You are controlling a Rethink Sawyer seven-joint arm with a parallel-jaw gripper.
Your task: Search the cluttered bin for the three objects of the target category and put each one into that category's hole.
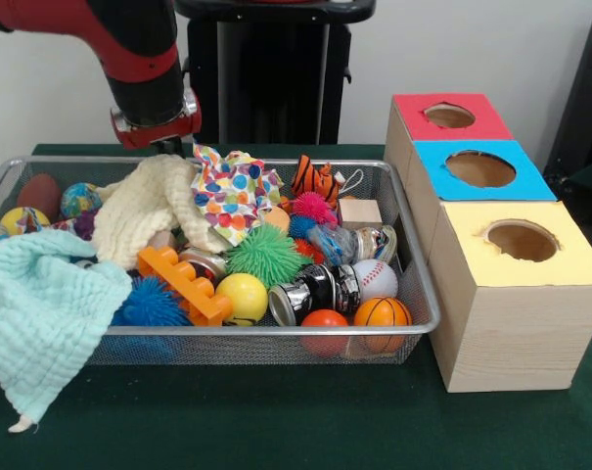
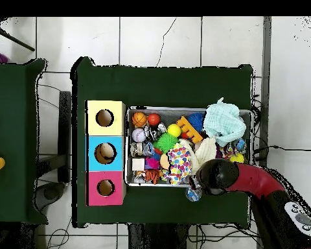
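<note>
The silver wire-mesh bin (image 1: 413, 284) sits on the green table, packed with toys, cloths and cans; it also shows in the overhead view (image 2: 184, 109). Three wooden boxes stand beside it, with a red-top hole (image 1: 450, 117), a blue-top hole (image 1: 481, 168) and a yellow-top hole (image 1: 523, 242). My gripper (image 1: 171, 147) hangs at the bin's far edge, just behind a cream cloth (image 1: 154, 206) and a polka-dot cloth (image 1: 235, 191), which hide its lower end. In the overhead view the arm's end (image 2: 213, 176) covers it.
A mint cloth (image 1: 41, 313) drapes over the bin's rim. Inside lie a green spiky ball (image 1: 266, 255), yellow ball (image 1: 242, 297), orange block (image 1: 183, 284), silver can (image 1: 315, 292), baseball (image 1: 376, 278), basketball (image 1: 382, 313), tiger toy (image 1: 315, 179) and wooden cube (image 1: 359, 212).
</note>
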